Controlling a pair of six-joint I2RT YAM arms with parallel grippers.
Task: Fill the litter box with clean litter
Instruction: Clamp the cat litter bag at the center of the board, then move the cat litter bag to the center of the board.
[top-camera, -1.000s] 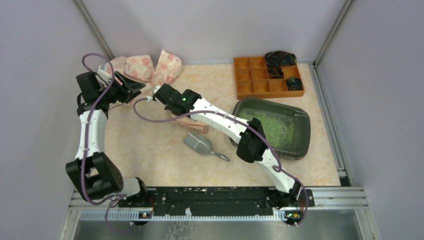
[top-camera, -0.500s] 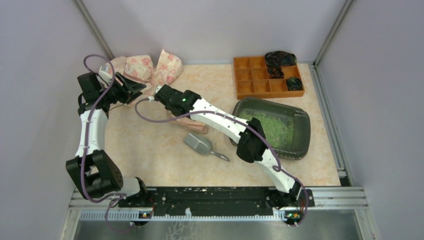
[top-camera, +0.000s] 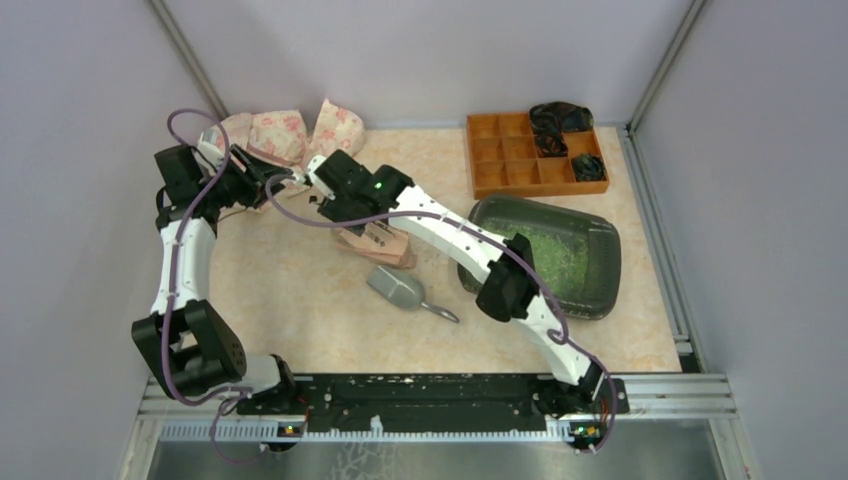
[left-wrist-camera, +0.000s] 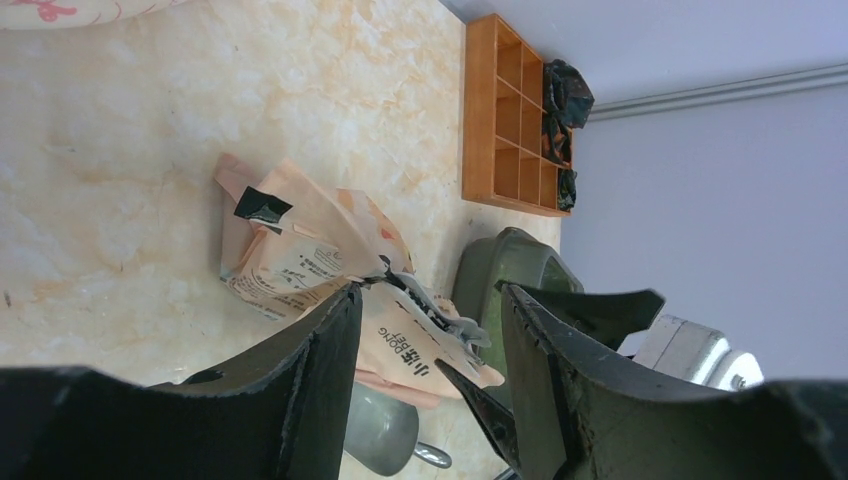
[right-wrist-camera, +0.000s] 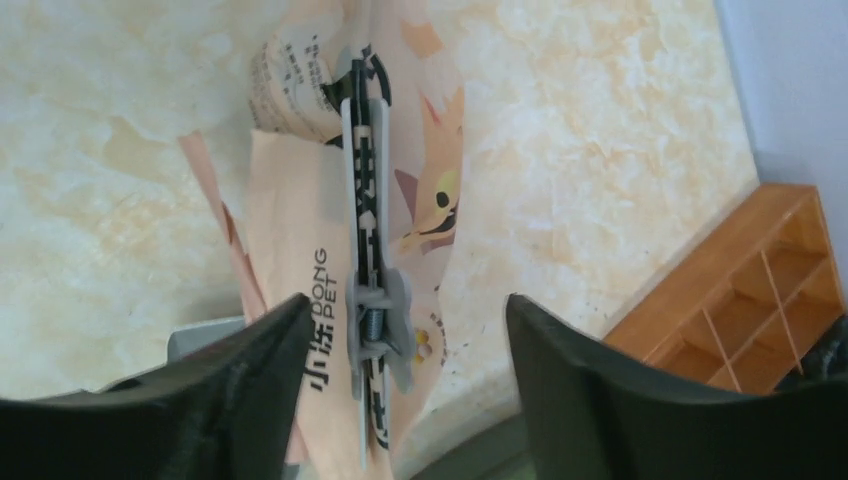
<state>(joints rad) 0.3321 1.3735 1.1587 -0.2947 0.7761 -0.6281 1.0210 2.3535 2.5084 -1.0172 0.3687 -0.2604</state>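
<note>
Marbled peach tabletop sits between pale lilac walls, with both arm bases on a black rail at 6 o'clock. Just beyond, near the middle, a grey metal scoop lies flat. Just past it is a peach paper bag with a long grey clip on it. The right arm stretches diagonally towards 11 o'clock, crossing the near-left corner of the litter box. Its wrist bends down so the right gripper hangs over the bag, jaws spread wide, gripping nothing. The left arm rises along the left side, wrist turned towards 3 o'clock, and the left gripper is likewise parted and empty. The litter box lies at 3 o'clock with clean litter spread inside. At 1 o'clock stands an orange organiser tray, and at 11 o'clock are floral pouches.
</note>
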